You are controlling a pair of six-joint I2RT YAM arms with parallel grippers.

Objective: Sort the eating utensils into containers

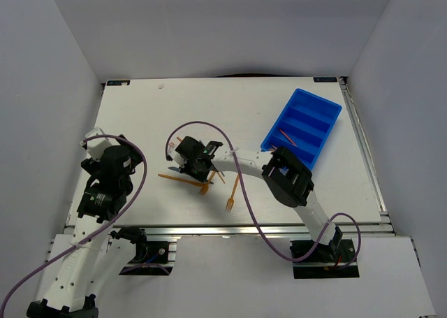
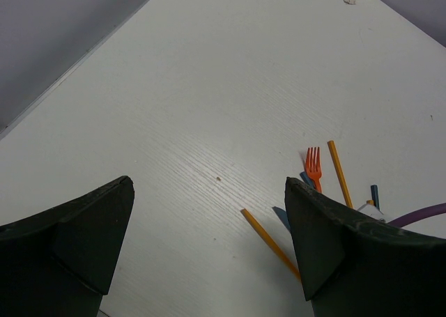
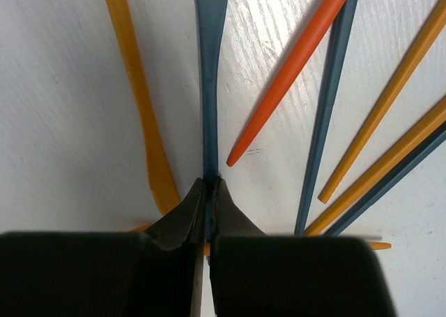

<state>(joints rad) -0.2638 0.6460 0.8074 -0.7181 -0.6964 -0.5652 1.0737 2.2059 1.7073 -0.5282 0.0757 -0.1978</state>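
- Pinching the blue-grey utensil (image 3: 210,87), the right gripper (image 3: 208,188) has its fingers clamped on it, lower centre.
- Left gripper (image 2: 209,219) fingers stand wide apart, lower frame.

The left arm (image 1: 105,185) and right arm (image 1: 288,179) are wearing white plastic shells between chunky black joint housings, each trailing a thin purple cable (image 1: 202,122). The left arm's white lower link (image 1: 63,279) is showing rows of small holes. The left gripper (image 2: 208,183) and right gripper (image 3: 208,184) are ending in matte black wedge-shaped fingers (image 2: 83,240).
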